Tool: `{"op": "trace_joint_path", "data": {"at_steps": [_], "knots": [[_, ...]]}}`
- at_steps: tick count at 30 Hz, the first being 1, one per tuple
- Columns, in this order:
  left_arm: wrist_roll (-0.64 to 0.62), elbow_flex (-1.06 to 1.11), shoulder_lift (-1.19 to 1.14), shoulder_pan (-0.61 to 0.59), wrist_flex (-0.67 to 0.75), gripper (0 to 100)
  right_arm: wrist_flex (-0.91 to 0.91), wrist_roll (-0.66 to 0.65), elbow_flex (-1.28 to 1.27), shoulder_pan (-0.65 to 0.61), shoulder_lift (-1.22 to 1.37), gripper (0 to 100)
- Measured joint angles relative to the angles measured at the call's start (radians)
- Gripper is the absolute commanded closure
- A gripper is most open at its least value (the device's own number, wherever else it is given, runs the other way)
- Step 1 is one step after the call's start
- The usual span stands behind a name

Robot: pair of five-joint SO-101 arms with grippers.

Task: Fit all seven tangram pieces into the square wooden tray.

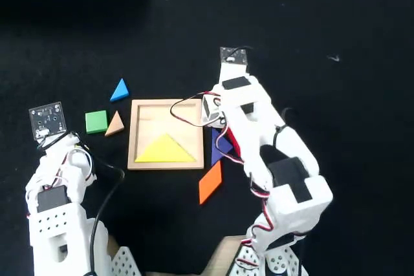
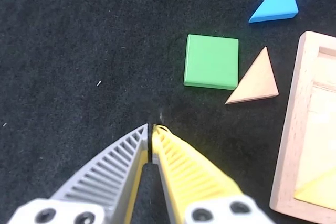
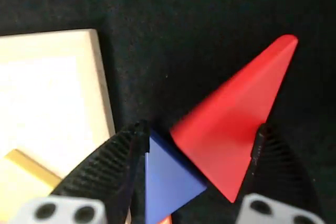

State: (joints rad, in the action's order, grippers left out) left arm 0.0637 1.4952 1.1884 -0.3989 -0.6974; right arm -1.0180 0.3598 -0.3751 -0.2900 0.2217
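Left gripper (image 2: 151, 129) low over black table (image 2: 79, 51), jaws closed, empty. Green square (image 2: 211, 61), tan triangle (image 2: 255, 80) and blue triangle (image 2: 275, 1) lie left of tray (image 1: 137, 159). Yellow triangle (image 1: 165, 150) lies inside tray. Orange parallelogram (image 1: 210, 182) just right of tray. Right gripper (image 3: 199, 135) angled down, jaws wide apart, straddling red triangle (image 3: 236, 124) and dark-blue triangle (image 3: 168, 177).

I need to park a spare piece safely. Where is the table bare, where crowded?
Bare: the black cloth beyond the far edge of the tray, and inside it beyond the yellow triangle. Crowded: its left, with green square, tan triangle, blue triangle; its right, where the right gripper straddles the red triangle by the dark blue piece and orange parallelogram.
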Motion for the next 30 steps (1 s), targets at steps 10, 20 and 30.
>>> {"op": "trace_joint_path", "data": {"at_steps": [10,20,30], "knots": [[0.0,0.0,0.0,0.0,0.0,97,-0.048,0.0,0.094,0.066,0.095,87.8],[0.0,0.0,0.0,0.0,0.0,97,-0.124,0.0,0.138,0.127,0.097,90.4],[0.0,0.0,0.0,0.0,0.0,97,-0.281,-0.084,0.187,0.178,0.0,90.6]]}}
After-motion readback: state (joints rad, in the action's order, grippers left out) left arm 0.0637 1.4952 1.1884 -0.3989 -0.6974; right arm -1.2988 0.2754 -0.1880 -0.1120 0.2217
